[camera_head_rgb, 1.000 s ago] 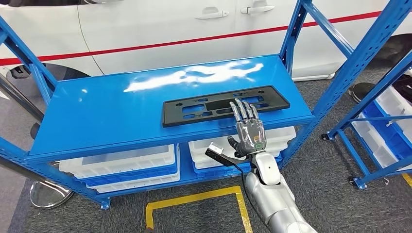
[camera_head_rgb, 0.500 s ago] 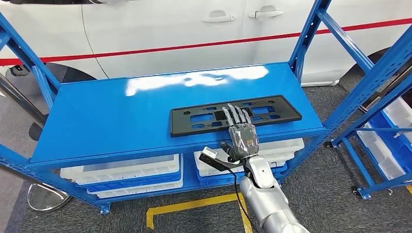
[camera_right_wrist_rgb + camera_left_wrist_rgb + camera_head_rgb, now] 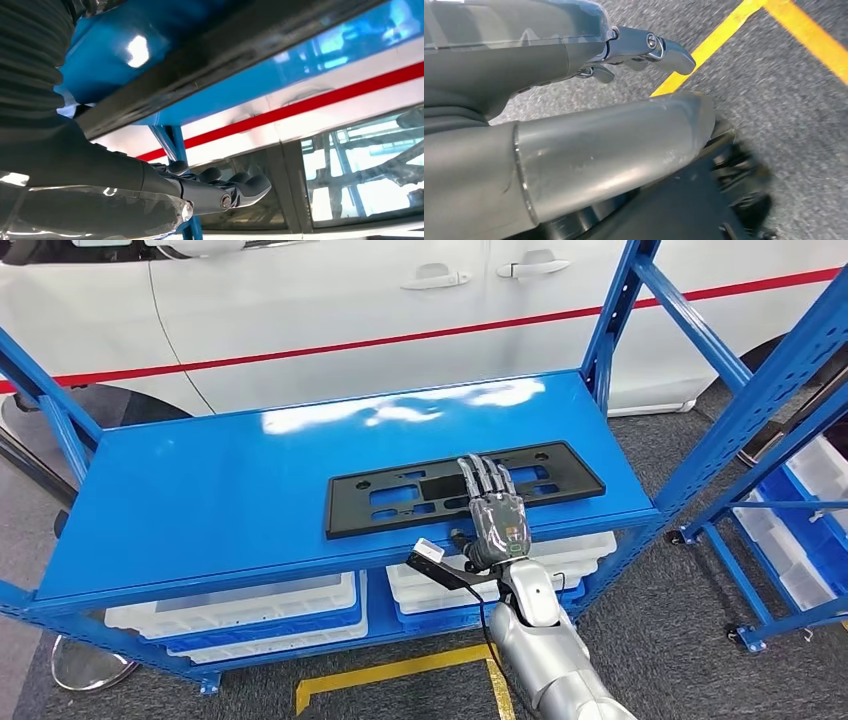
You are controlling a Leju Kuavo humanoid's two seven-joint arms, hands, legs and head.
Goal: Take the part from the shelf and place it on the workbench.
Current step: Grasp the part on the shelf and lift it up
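Behind the blue shelf stood a white car with a red stripe; white bins sat on the level below; the black part lay flat near the shelf's front edge; the right hand hovered above it, fingers stretched over its middle, grasping nothing; the left hand hung above grey floor and a yellow line, its grasp unclear.

black part, blue shelf, red-striped white car
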